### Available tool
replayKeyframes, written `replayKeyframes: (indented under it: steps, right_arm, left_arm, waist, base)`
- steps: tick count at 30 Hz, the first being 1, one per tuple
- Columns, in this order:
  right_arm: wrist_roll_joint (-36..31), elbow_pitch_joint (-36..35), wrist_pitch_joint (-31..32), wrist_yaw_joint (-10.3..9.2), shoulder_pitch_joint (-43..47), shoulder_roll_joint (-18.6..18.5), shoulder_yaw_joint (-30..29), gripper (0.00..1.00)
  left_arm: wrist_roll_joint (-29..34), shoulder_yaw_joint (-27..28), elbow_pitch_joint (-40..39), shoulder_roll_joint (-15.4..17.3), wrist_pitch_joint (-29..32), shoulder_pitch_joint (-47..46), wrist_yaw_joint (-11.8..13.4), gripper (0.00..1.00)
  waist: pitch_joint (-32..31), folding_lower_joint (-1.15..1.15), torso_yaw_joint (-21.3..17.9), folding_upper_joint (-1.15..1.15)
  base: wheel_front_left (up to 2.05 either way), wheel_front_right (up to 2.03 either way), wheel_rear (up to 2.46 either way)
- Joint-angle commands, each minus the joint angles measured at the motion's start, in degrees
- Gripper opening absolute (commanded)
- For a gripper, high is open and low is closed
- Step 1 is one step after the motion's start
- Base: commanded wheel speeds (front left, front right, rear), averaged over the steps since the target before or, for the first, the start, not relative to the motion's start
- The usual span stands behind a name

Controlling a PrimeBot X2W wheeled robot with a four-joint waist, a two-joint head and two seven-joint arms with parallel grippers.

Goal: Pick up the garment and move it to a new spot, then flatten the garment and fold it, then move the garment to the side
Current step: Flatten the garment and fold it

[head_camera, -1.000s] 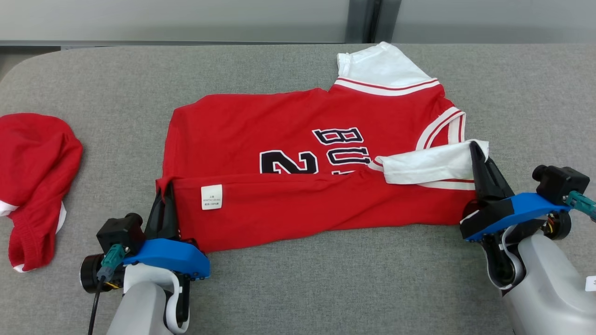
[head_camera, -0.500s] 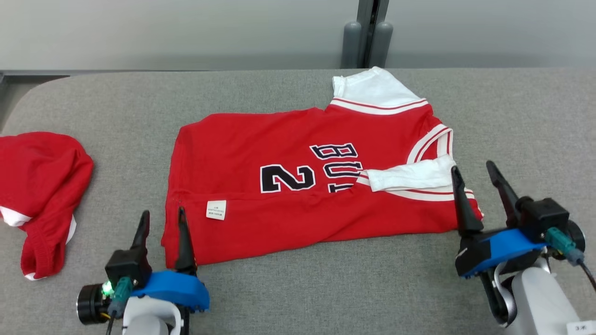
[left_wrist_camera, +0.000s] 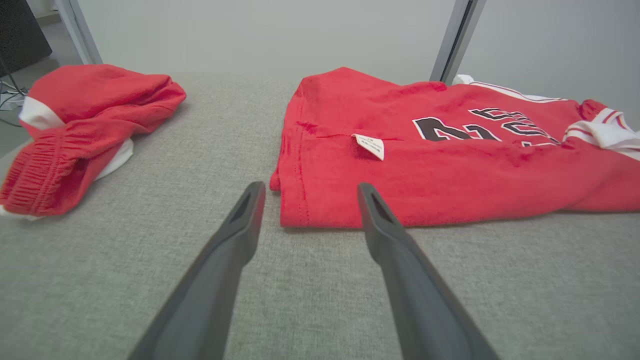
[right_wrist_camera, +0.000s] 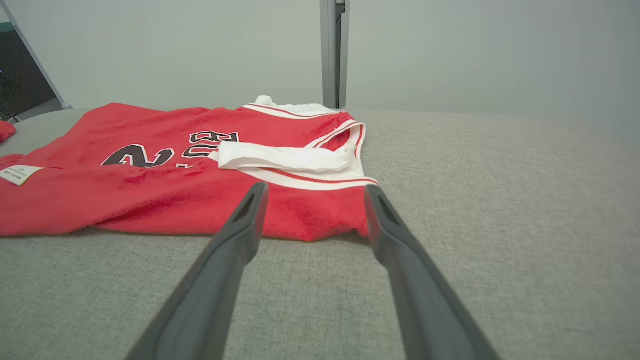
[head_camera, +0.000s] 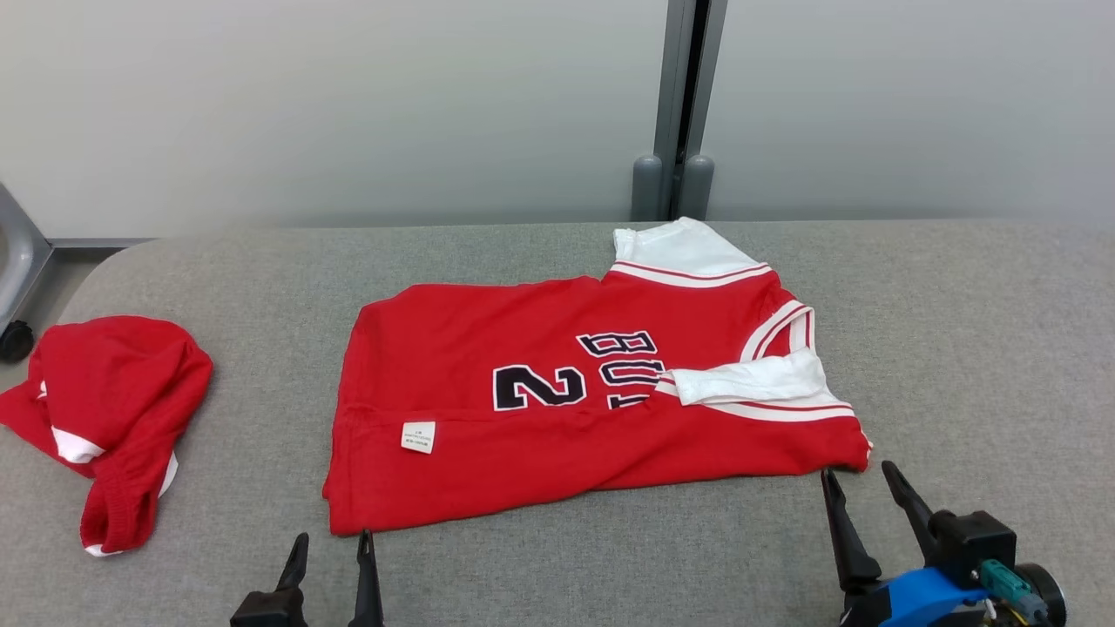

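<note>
The garment [head_camera: 557,409] is a red jersey with white sleeves and dark lettering. It lies on the grey table with its near long edge folded over, a white label showing on the fold. My left gripper [head_camera: 333,538] stands open just short of the garment's near left corner [left_wrist_camera: 295,210], touching nothing. Near the garment's near right corner [right_wrist_camera: 325,220], my right gripper [head_camera: 858,475] is open too and holds nothing. One white sleeve [head_camera: 749,381] lies folded onto the red body.
A second red garment [head_camera: 104,409] lies bunched at the table's left end [left_wrist_camera: 85,125]. The grey padded table [head_camera: 976,348] has bare room to the right. A grey post [head_camera: 675,104] stands against the wall behind the table.
Both grippers have opened, let go of the garment's near corners and drawn back toward me. The fold stays lying on the garment. The head camera has tilted up, showing more wall.
</note>
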Motion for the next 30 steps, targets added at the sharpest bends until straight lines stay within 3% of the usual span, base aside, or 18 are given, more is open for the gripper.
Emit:
replayKeyframes:
  steps: [1, 16, 30]
  right_arm:
    - [0.46, 0.32, -0.17, -0.02, 1.45, 0.28, -0.15, 1.00]
    - [1.13, 0.92, -0.17, -0.02, 1.12, 0.59, 0.97, 1.00]
    - [2.19, -0.61, -0.17, -0.01, -4.93, 0.20, 2.16, 1.00]
  left_arm:
    - [-0.22, -0.13, 0.19, 0.03, -0.26, 0.88, -0.20, 1.00]
    - [-1.48, -0.45, -0.39, 0.03, -0.26, 0.57, 0.21, 1.00]
    - [-2.22, 4.52, 9.55, 0.00, -0.26, -12.43, -2.33, 1.00]
  waist:
    - [-0.75, 0.01, -0.41, 0.00]
    - [-0.66, 0.01, -0.57, 0.00]
    - [8.97, 0.01, -0.99, 0.00]
  base:
    - [0.00, 0.00, 0.00]
    - [0.00, 0.00, 0.00]
    - [0.00, 0.00, 0.00]
